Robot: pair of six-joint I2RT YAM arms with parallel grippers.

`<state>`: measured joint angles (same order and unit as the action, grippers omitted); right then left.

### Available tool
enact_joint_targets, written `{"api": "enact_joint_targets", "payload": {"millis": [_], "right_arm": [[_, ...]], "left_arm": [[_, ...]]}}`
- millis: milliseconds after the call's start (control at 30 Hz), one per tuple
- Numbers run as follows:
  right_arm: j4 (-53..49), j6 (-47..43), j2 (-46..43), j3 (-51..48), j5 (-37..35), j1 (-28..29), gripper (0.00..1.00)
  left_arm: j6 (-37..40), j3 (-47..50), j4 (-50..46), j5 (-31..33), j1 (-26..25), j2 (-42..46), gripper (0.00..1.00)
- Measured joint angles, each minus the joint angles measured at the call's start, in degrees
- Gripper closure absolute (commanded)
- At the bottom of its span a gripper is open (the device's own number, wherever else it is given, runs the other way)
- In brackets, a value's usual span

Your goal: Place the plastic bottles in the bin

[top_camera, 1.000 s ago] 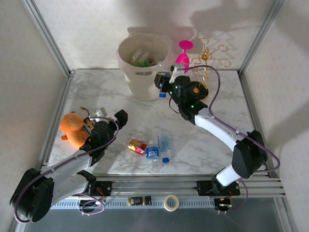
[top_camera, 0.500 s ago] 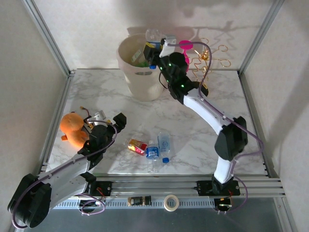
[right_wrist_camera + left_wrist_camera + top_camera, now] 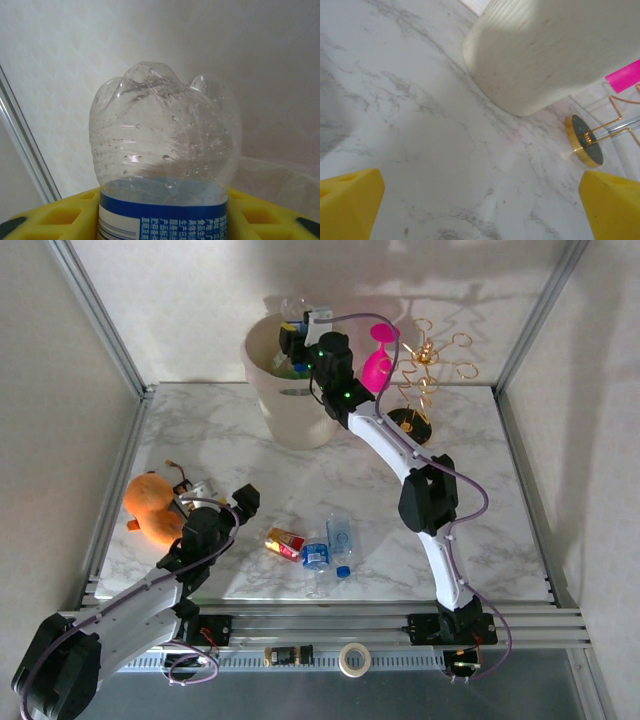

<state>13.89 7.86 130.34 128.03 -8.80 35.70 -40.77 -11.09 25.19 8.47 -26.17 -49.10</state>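
**Clear bottle hanging over the bin**

A clear plastic bottle with a blue label is sitting clamped between the fingers of the right gripper, its lobed base pointing out beyond the fingertips and droplets clinging inside. Below that gripper the cream-white bin is standing upright, with several bottles, green among them, lying inside. Just right of the left gripper, a red-and-gold drink can and two clear blue-capped bottles are lying on their sides.

The bin stands on the marble table. A gold stand sits just beside its base. The left gripper is spread wide.
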Motion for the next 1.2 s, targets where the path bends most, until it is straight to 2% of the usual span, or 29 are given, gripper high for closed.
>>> {"api": "enact_joint_targets", "payload": {"millis": [67,200,233,467,567,767,933,1200], "right_arm": [[-0.6,-0.4,0.7,0.4,-0.1,0.0,0.42],[-0.9,-1.1,1.0,0.6,-0.5,0.0,0.07],[-0.9,-1.3,1.0,0.7,-0.6,0.0,0.01],[-1.6,-2.8,0.5,0.8,-0.5,0.0,0.01],[-2.3,-3.5,-2.7,-2.7,-0.5,0.0,0.01],[0.0,-4.1,-16.9,-18.8,-0.7,0.2,0.01],[3.3,-4.0,-27.8,-31.8,-3.7,0.2,0.01],[6.4,-2.4,-40.0,-55.4,-9.9,0.2,0.01]], "left_arm": [[0.0,0.1,-0.9,-0.4,0.0,0.2,0.00],[0.1,0.1,-2.3,-1.7,0.0,0.8,0.00],[0.0,0.1,-2.6,-1.8,0.0,0.9,0.00],[-1.6,0.1,-3.2,-2.3,0.0,1.2,0.00],[-2.4,0.1,-3.2,-2.3,0.0,1.1,0.00],[-3.6,-1.4,-5.4,-2.8,0.0,0.3,0.00],[-5.3,-3.1,-8.6,-4.4,-0.2,0.3,0.00],[-9.7,-6.5,-21.3,-7.0,-3.6,2.4,0.00]]}}
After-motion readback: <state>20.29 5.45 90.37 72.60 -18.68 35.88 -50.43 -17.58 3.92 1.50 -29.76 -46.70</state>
